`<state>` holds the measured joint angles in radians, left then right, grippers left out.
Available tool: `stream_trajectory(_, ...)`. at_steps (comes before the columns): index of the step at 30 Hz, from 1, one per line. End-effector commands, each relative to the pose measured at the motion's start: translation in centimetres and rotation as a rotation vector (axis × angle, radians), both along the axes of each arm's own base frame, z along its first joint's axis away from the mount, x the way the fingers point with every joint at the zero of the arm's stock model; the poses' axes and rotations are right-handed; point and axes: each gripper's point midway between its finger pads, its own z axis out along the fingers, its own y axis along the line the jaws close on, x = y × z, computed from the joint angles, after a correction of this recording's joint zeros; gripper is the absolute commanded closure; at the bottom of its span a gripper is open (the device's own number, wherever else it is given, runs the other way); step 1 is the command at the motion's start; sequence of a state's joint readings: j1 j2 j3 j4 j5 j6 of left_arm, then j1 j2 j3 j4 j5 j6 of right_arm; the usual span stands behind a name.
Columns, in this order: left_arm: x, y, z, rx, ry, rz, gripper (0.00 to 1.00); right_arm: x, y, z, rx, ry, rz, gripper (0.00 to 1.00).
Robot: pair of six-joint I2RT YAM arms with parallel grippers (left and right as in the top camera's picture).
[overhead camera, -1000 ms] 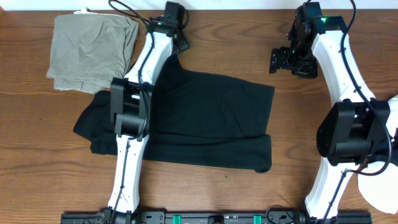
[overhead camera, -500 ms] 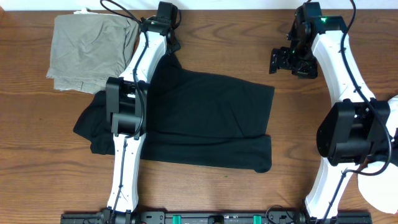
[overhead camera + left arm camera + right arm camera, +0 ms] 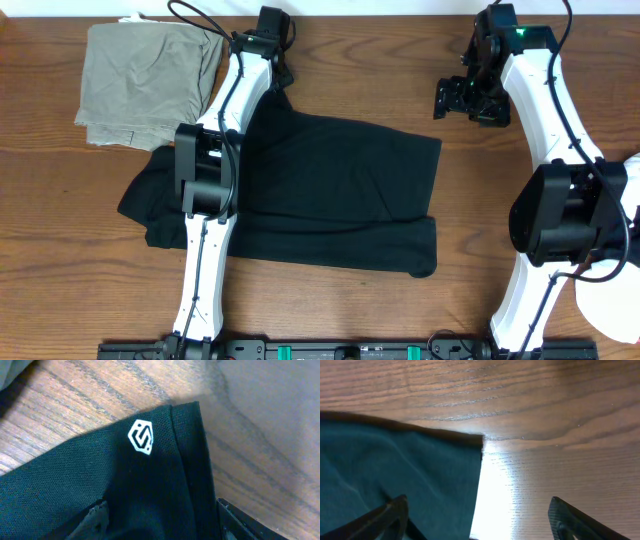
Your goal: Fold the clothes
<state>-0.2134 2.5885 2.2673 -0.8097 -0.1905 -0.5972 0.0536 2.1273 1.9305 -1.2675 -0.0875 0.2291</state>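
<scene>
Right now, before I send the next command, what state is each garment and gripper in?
black garment: spread on the table, left end rumpled, fold unfinished.
olive-khaki garment: folded, lying at the far left corner.
left gripper: open, jaws straddling the black garment's hem by the white logo.
right gripper: open, near the black garment's far right corner, holding nothing.

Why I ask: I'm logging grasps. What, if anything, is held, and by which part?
Nothing is held. The left gripper stands open astride the logo corner of the black garment; the right gripper hangs open by another corner.
</scene>
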Motion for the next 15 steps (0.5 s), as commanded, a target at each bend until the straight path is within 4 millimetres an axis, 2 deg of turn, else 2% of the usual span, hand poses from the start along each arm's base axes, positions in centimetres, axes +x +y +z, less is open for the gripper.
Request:
stream_trajectory(1, -0.2, 0.4, -1.0, 0.019, 0.028, -0.012, 0.36, -0.4, -0.4, -0.8, -0.023, 0.022, -0.015, 0.20)
stream_trajectory(4, -0.3, 0.9, -1.0, 0.043, 0.033, -0.004, 0.40, -0.8, -1.9, -1.9, -0.096, 0.043, -0.087, 0.36)
stream_trajectory(7, -0.5, 1.0, -1.1, 0.049, 0.041, -0.009, 0.43, -1.2, -2.3, -3.3, -0.091, 0.056, -0.094, 0.43)
stream_trajectory(10, -0.6, 1.1, -1.1, 0.050, 0.045, -0.009, 0.50, -1.3, -1.4, -5.1, -0.030, 0.050, -0.006, 0.44)
stream_trajectory(13, -0.6, 1.1, -1.1, 0.050, 0.044, -0.008, 0.51, -1.6, -0.1, -6.6, 0.041, 0.044, 0.057, 0.43)
stream_trajectory(15, -0.6, 1.1, -1.1, 0.050, 0.046, -0.008, 0.51, -1.8, -0.1, -7.5, 0.044, 0.042, 0.057, 0.42)
